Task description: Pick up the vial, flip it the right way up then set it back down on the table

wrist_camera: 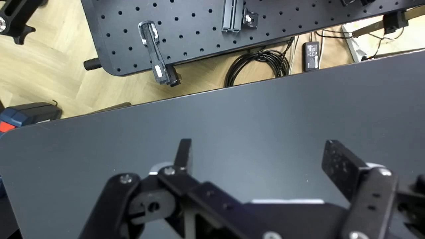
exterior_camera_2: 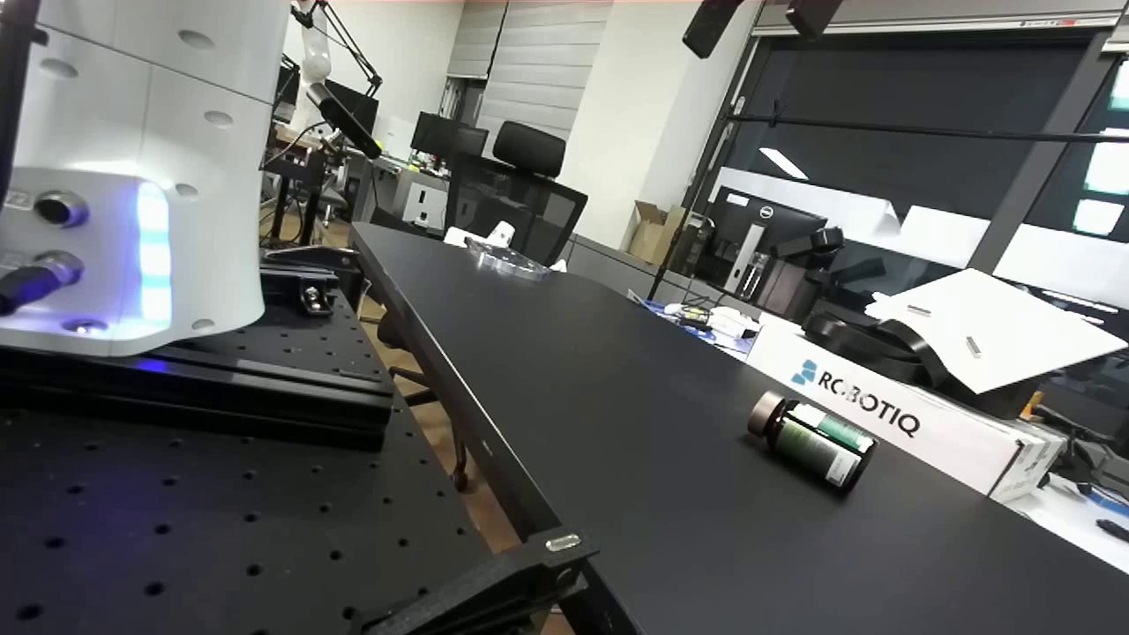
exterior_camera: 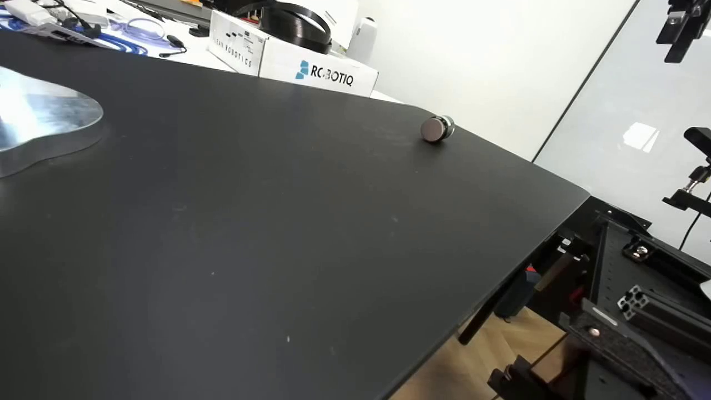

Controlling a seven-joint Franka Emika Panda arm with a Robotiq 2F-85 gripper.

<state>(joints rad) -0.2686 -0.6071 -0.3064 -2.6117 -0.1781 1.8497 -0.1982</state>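
with the widely parted black two-fingered gripper (wrist_camera: 260, 151), grasp mid-body the dark, glassy, cylindrical vial (exterior_camera_2: 816, 445) (probably light, stiff and slick) lying on its side on the flat matte black table (exterior_camera_2: 609, 414).

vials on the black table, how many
1: the vial lies on its side on the table, near an edge, in both exterior views. None shows in the wrist view, where the hand could hide some.
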